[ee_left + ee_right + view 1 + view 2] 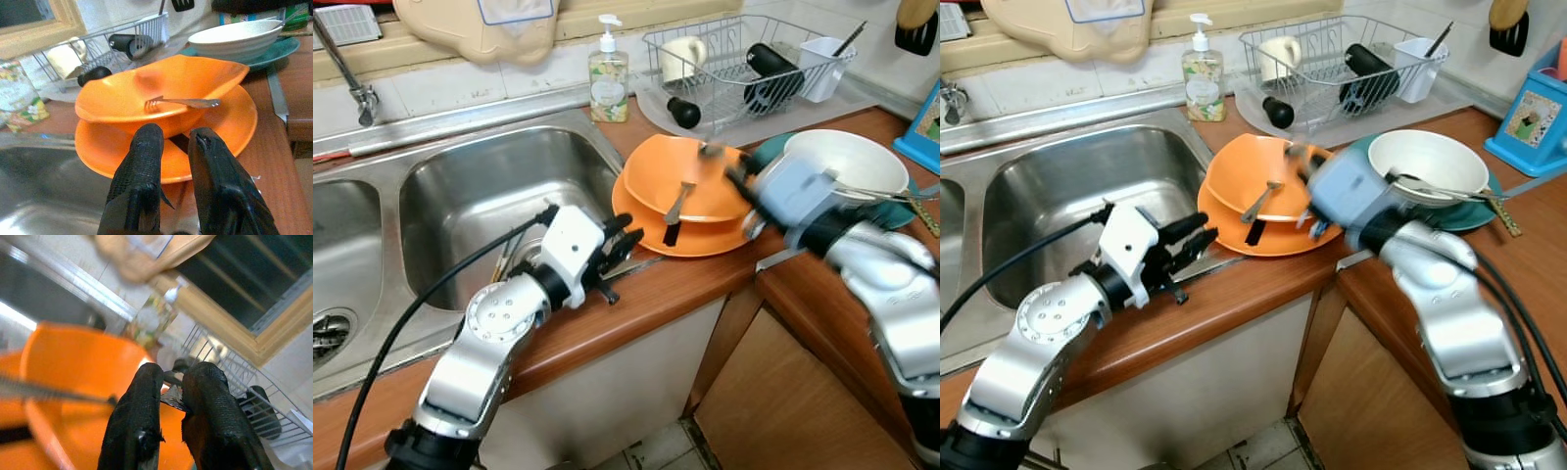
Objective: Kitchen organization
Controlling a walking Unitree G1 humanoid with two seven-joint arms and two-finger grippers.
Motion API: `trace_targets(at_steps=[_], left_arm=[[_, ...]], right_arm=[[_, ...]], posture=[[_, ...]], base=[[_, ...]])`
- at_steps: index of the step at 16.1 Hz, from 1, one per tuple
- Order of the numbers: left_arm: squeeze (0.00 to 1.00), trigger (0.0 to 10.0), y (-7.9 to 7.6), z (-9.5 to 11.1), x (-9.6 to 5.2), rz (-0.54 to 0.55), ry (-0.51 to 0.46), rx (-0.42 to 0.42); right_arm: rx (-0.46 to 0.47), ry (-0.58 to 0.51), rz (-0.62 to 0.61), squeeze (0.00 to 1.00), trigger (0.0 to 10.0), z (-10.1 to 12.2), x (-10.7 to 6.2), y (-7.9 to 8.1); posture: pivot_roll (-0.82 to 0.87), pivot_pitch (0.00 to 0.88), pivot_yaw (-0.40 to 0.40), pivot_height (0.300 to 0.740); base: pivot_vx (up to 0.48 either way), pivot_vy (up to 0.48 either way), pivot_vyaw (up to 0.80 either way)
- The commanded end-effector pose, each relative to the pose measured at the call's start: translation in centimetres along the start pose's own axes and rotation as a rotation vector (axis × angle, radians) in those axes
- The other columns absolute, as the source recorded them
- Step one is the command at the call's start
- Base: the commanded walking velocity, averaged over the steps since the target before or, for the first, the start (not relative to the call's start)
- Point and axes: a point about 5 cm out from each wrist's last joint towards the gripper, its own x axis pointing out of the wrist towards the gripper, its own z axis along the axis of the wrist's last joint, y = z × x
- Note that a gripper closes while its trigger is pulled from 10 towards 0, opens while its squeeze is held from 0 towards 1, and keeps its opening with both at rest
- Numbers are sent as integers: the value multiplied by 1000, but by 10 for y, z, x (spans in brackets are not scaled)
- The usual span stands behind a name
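On the wooden counter (636, 304), just right of the steel sink (489, 196), an orange bowl (690, 176) sits stacked on an orange plate (705, 235). A fork (680, 201) lies inside the bowl, its long axis running near-to-far with a slight rightward lean, tines at the far end. The left gripper (617, 250) hovers at the counter's near edge beside the plate, its fingers (142, 166) a narrow gap apart and holding nothing. The right gripper (171, 391), blurred, is over the bowl's far right rim, its fingers pinching a thin metal piece. Right of the stack, a white bowl (847, 162) rests on a teal plate (1474, 215). A dish rack (744, 64) and a soap bottle (609, 73) stand at the far side.
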Motion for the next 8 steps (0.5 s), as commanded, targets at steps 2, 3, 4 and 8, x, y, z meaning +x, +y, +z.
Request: trace_targets(at_steps=[2,3,4,8], left_arm=[[0,10000,5,5,2,14,-7,39],[0,10000,8,16,7,20,-61,120],[0,10000,10,21,9,32,-85,156],[0,10000,17,25,21,46,-59,417]], right_arm=[[60,-47,-26,0,0,9,-1,-5],[173,-96,-44,0,0,15,-1,-7],[226,-114,-28,0,0,17,-1,-4],[364,-149,110,0,0,26,0,22]], posture=[[-181,0,68,740],[-172,0,61,740],[-168,0,60,740],[-162,0,58,740]], base=[[0,0,0],[0,0,0],[0,0,0],[0,0,0]])
